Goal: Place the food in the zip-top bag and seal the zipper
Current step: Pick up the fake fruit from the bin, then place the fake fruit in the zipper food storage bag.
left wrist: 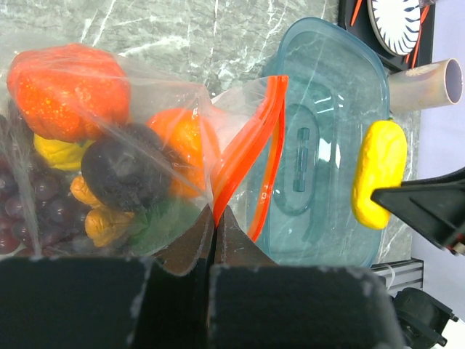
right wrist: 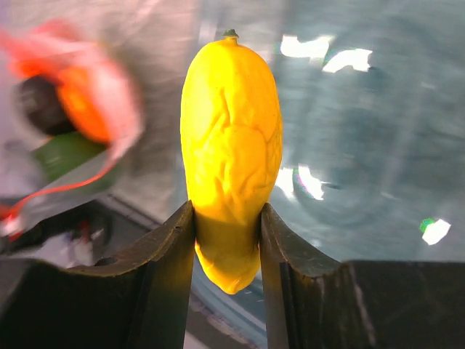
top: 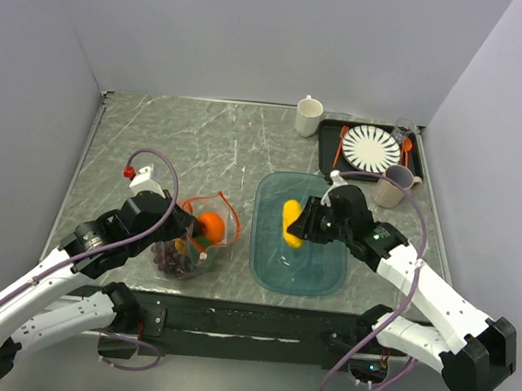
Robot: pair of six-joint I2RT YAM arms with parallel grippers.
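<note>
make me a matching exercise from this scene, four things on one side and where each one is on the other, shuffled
1 yellow fruit
2 dark plum
3 striped plate
4 white mug

A inside the zip-top bag
B on the table, beside the black tray
C held in the right gripper
D on the black tray

Pairs: 1-C, 2-A, 3-D, 4-B

White arms (top: 40, 285), black joints (top: 486, 351), seemingly mauve cables (top: 163, 155)

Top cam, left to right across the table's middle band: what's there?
bag → yellow fruit, over the tray → tan mug
</note>
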